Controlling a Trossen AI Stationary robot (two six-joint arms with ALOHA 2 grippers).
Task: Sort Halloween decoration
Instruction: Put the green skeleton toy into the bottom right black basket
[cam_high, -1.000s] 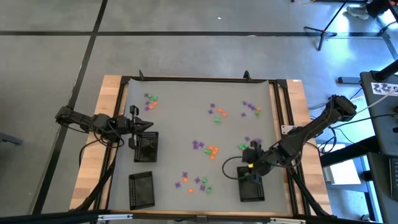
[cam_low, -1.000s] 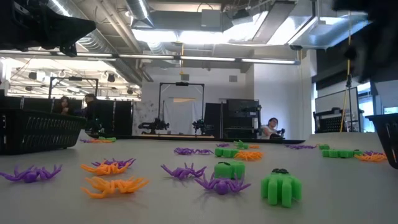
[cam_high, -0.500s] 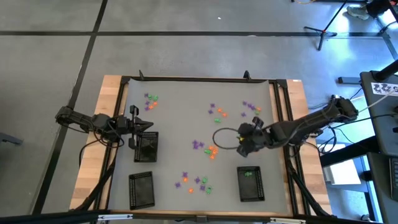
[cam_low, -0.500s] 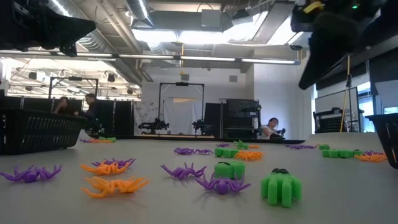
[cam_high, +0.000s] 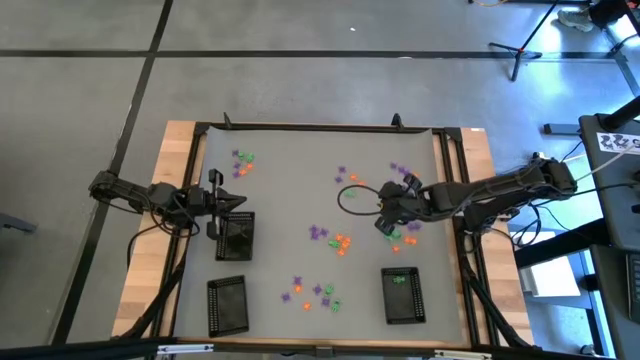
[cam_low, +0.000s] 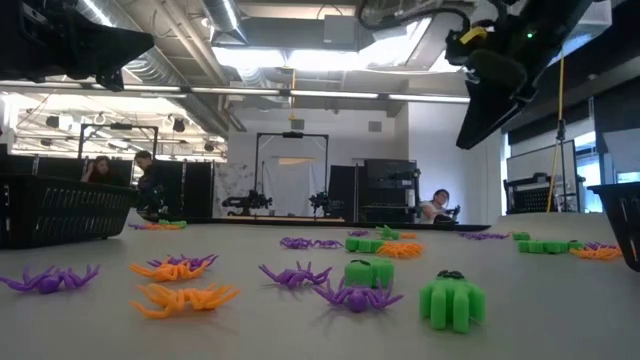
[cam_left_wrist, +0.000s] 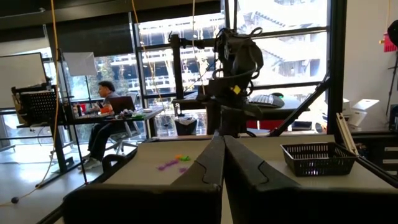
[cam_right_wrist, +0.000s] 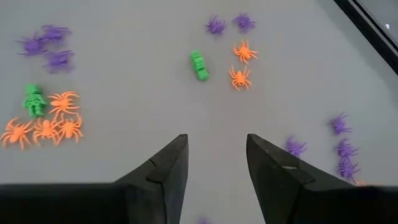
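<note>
Three black rectangular mesh trays are seen on the grey table mat (cam_high: 290, 170): one (cam_high: 235, 236) near the left edge, a second (cam_high: 227, 305) nearer the front on the left, and a third (cam_high: 402, 295) at the front right, in which a small green piece lies. Many tiny plastic spider and figure trinkets in orange, purple and green (cam_high: 341, 241) are scattered over the mat in loose clusters: near the far left corner (cam_high: 242, 163), around the middle (cam_high: 350, 181), toward the far right (cam_high: 405, 173) and near the front (cam_high: 318, 292). The right gripper (cam_high: 383, 221) is held above the mat right of centre, between the middle cluster and the right-hand cluster, with its two dark fingers (cam_right_wrist: 168, 171) spread apart and nothing between them; bare mat shows in the gap. The left gripper (cam_high: 243, 201) is held beside the tray at the left edge, its fingers (cam_left_wrist: 214, 163) pressed together and empty.
</note>
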